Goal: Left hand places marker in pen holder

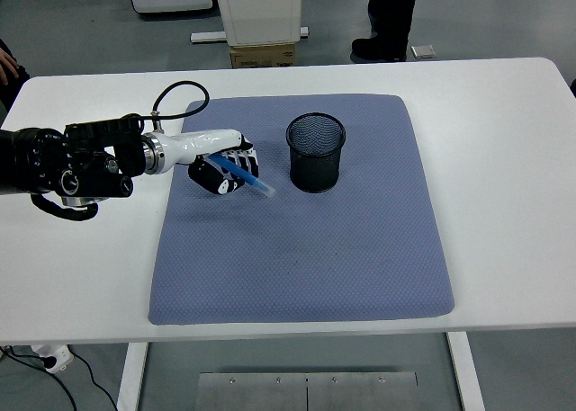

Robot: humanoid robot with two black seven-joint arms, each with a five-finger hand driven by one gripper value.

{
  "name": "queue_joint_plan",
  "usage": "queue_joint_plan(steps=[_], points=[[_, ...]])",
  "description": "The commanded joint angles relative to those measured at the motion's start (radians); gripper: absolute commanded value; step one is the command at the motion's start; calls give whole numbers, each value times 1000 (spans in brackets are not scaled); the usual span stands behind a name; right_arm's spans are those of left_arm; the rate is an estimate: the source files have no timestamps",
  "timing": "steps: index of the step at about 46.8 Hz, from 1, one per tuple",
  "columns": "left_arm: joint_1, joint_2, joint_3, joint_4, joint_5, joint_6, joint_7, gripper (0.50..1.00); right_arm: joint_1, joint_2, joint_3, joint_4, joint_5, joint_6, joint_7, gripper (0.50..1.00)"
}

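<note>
Marker, blue, sat clenched in my left hand above the left part of the grey-blue mat, its tip slanting down to the right. Just right of it, apart, stood the black mesh pen holder, upright on the mat.

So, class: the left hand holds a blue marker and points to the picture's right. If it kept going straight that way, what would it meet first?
Most likely the black mesh pen holder. The left hand and its blue marker point roughly toward the holder's lower wall across bare blue mat. Height is hard to judge, so the marker tip might strike the wall or pass just in front.
</note>
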Motion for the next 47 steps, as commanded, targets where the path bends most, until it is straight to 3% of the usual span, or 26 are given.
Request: queue_joint_plan(steps=[1, 34, 47], points=[[-13, 3, -5, 0, -2, -15, -1, 500, 0, 0, 0, 0, 0, 0, 0, 1000], [-105, 36, -98, 1, -47, -94, 1, 500, 0, 0, 0, 0, 0, 0, 0, 1000], [-117, 32, -167, 1, -61, -97, 2, 500, 0, 0, 0, 0, 0, 0, 0, 1000]])
